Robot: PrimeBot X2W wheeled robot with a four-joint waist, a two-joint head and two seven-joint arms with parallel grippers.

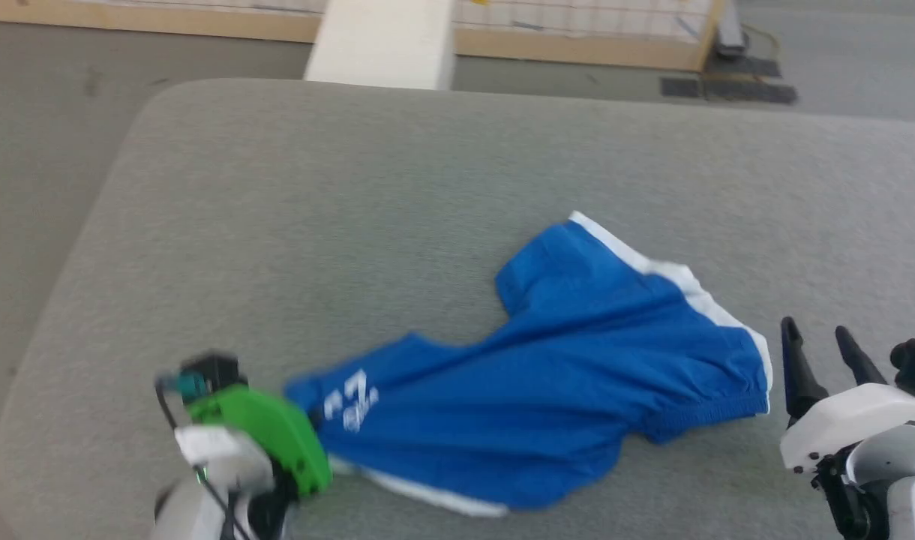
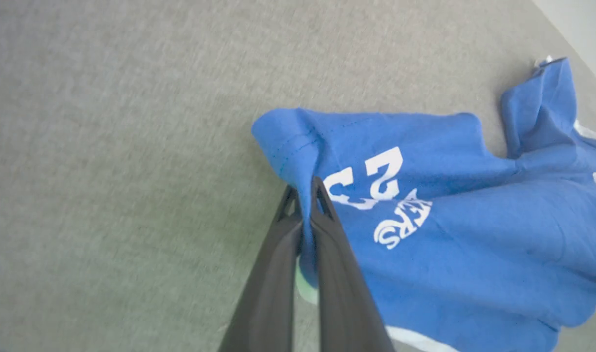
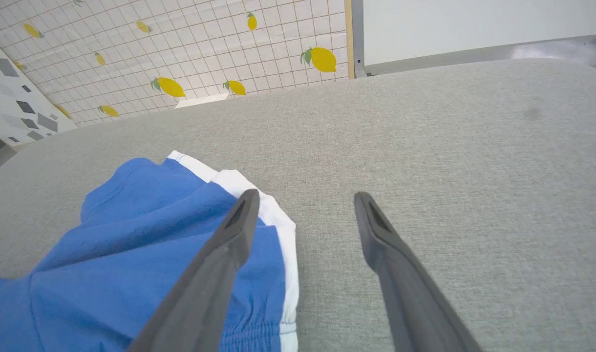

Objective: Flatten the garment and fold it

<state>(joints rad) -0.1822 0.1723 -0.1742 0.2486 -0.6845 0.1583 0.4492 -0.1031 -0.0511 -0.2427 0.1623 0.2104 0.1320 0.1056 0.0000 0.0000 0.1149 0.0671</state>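
Note:
The garment [image 1: 570,352], bright blue shorts with white edge trim and white printed lettering, lies rumpled on the grey padded table [image 1: 352,195]. My left gripper [image 2: 305,188] is shut on a bunched fold of the garment [image 2: 425,234] at its left leg end, beside the lettering. In the head view that gripper's fingers are hidden behind its green wrist housing [image 1: 266,435]. My right gripper [image 1: 817,337] stands open just right of the gathered waistband; in the right wrist view its left finger hangs over the garment's [image 3: 132,234] white-trimmed edge and its right finger over bare table, nothing between them [image 3: 305,198].
The table's rounded left edge [image 1: 90,247] and far edge drop to a grey floor. A white post [image 1: 382,41] and a wood-framed tiled panel [image 1: 577,26] stand beyond the far edge. A lemon-patterned tiled wall [image 3: 180,54] shows in the right wrist view.

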